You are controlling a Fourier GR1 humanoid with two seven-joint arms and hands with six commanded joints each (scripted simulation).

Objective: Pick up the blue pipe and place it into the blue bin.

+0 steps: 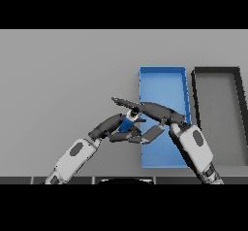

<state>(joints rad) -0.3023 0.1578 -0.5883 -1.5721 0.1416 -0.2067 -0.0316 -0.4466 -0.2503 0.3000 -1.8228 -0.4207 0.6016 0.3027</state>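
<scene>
The blue pipe [127, 123] sits between the two hands, just off the left wall of the blue bin [162, 74] and not yet inside it. Only a short blue stretch of the pipe shows, with a pale end cap at its upper right; the rest is covered by dark fingers.

The left hand [109, 126] comes in from the lower left, its fingers curled round the pipe from the left and from below, so it grips the pipe. The right hand [156, 111] reaches across from the lower right, over the bin's left wall. Its long fingers stretch straight out to the left above the pipe, touching or nearly touching the pale end (which of the two I cannot tell), and its thumb hangs loose below, relaxed rather than clasping.

To the right of the right hand, beyond the blue bin, lies a dark bin [217, 71], just beside it. Both stand on the grey table [63, 74].
</scene>
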